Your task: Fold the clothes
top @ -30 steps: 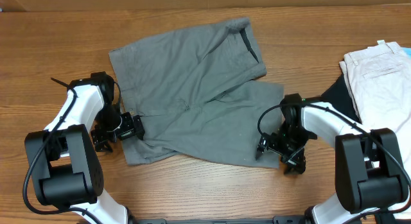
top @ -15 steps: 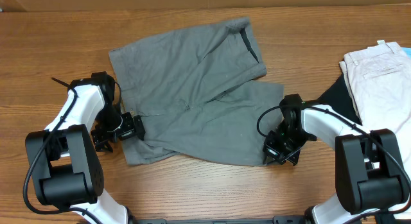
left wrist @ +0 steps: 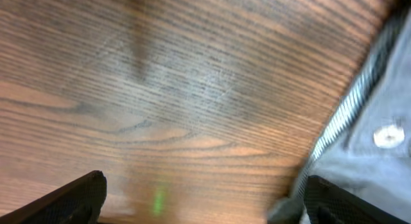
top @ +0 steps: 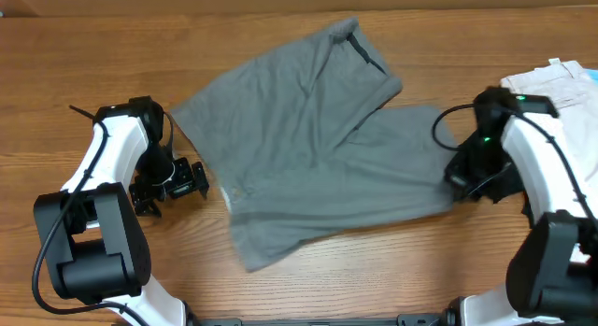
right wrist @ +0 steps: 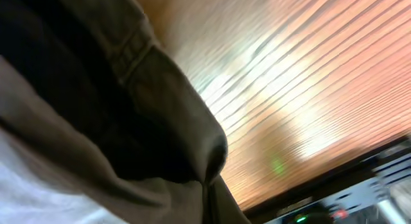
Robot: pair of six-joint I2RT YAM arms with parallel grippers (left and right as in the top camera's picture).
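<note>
The grey shorts lie spread across the middle of the wooden table. The right gripper is clamped on one leg's hem. The left gripper sits just beside the waistband, jaws wide apart and holding nothing. Cream shorts lie at the right edge.

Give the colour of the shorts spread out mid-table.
The shorts are plain medium grey with no pattern. The overhead view shows it best.

Overhead faces straight down; wrist views look down at the table.
</note>
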